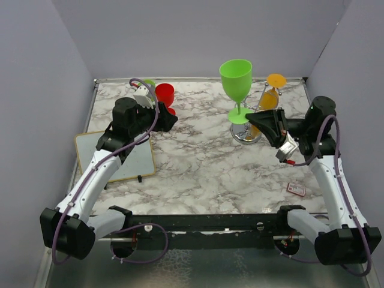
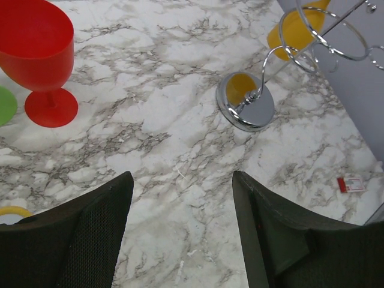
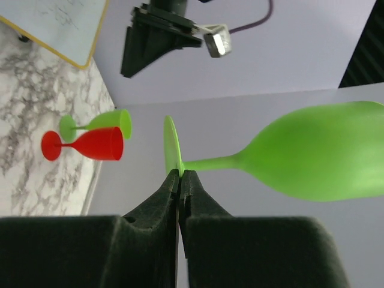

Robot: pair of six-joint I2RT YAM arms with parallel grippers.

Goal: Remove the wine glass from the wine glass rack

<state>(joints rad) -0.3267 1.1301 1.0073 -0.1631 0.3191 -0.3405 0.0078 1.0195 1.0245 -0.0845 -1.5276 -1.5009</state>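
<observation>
The right gripper point(image 3: 180, 175) is pinched tight on the rim of the green wine glass point(image 1: 236, 78) foot, holding the glass upright in the air just left of the wine glass rack point(image 1: 247, 133). Whether the foot touches the rack's wire loops cannot be told from the overhead view. An orange glass point(image 1: 270, 96) hangs upside down on the rack's far right side. The left gripper point(image 2: 181, 177) has its jaws spread wide and grips nothing, hovering over the marble table point(image 1: 198, 168) well left of the rack. A red glass point(image 2: 36, 42) stands beyond it, further left of the rack
</observation>
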